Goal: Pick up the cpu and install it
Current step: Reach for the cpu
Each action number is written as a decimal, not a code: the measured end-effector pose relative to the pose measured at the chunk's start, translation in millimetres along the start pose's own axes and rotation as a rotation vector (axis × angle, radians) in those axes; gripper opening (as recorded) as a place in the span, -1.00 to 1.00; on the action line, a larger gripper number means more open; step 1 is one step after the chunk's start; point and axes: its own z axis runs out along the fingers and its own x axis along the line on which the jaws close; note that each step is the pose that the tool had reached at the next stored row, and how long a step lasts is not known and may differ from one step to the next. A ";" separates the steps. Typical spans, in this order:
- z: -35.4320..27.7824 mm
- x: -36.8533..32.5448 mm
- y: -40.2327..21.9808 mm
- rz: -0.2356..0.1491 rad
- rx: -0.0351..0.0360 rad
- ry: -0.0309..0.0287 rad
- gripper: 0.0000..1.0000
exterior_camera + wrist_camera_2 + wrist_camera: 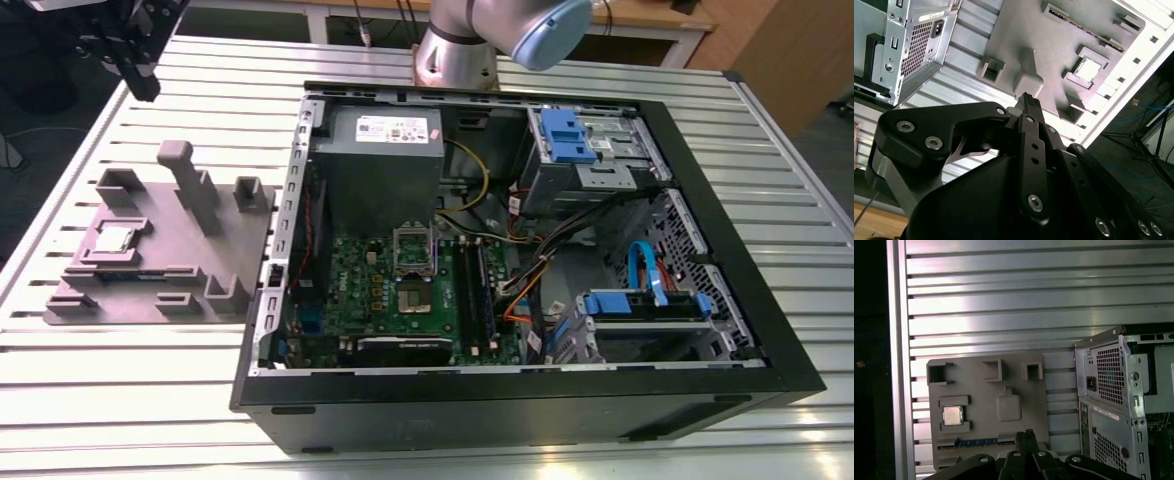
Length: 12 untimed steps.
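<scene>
One small square cpu (pixel 118 238), shiny silver top, seated flat in grey fixture (pixel 174 258), jaws raised above, pinched together, empty.

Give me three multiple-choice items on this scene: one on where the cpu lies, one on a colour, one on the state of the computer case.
1. Where does the cpu lie?
A. in the socket
B. in a recess of the grey fixture plate
C. on a drive cage

2. What colour are the drive brackets?
A. blue
B. red
C. yellow

3. How is the computer case?
A. shut, side panel on
B. open, its inside showing
C. upended on its front

Answers:
1. B: the cpu sits in the plate, at the exterior view's left of the case.
2. A: both brackets show blue.
3. B: the motherboard is in plain sight.
</scene>
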 end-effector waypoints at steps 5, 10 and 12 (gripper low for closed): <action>0.0 1.6 -0.1 0.000 0.0000 0.0000 -0.80; -0.1 3.3 -0.2 0.000 0.0000 0.0000 -0.80; -0.1 4.2 -0.3 0.000 0.0000 -0.0001 -0.80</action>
